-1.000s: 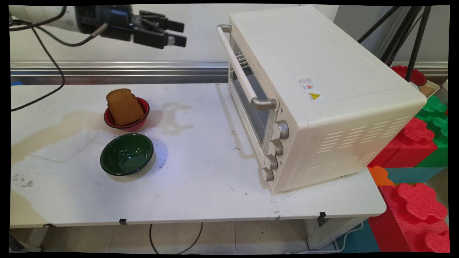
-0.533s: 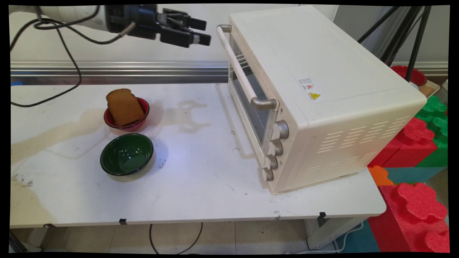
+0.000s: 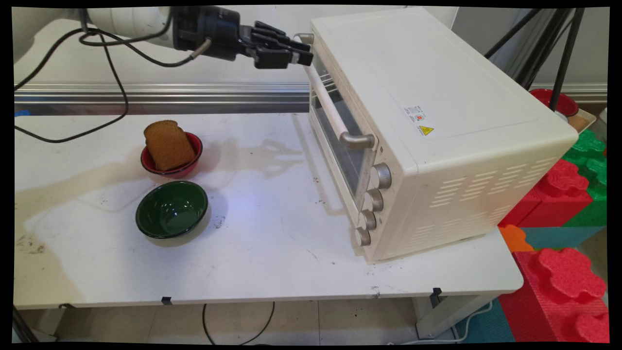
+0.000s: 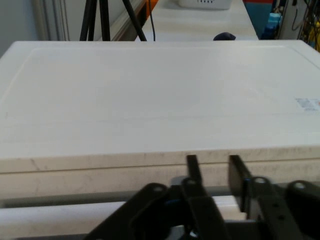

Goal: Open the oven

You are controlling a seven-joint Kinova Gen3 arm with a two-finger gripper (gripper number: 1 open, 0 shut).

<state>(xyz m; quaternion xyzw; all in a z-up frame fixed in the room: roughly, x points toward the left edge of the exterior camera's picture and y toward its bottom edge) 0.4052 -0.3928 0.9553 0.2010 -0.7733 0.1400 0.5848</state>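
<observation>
Where the main view looks down across the table (image 3: 272,262), we find the gripper (image 3: 305,53) held level and high, pointing at the upper front edge of the cream toaster oven (image 3: 437,116), which stands at the table's right edge with its door shut. Fingertips sit right by the far end of the door handle (image 3: 330,104); we cannot tell whether they touch it. Nothing is held. Well apart, toward the table's left side, a red bowl (image 3: 192,163) carries a slice of toast (image 3: 169,145) leaning upright in it. Just beside it, toward the near edge, is a green bowl (image 3: 171,209) with nothing in it. In the hand view, the gripper (image 4: 214,162) shows two fingers (image 4: 192,167) standing slightly apart, a narrow gap between them and nothing in it. Ahead of them runs the oven's top (image 4: 160,100), broad and bare. Below that, a pale bar (image 4: 60,222) crosses low at the left, likely the handle, though we cannot say whether it lies inside the gap.
</observation>
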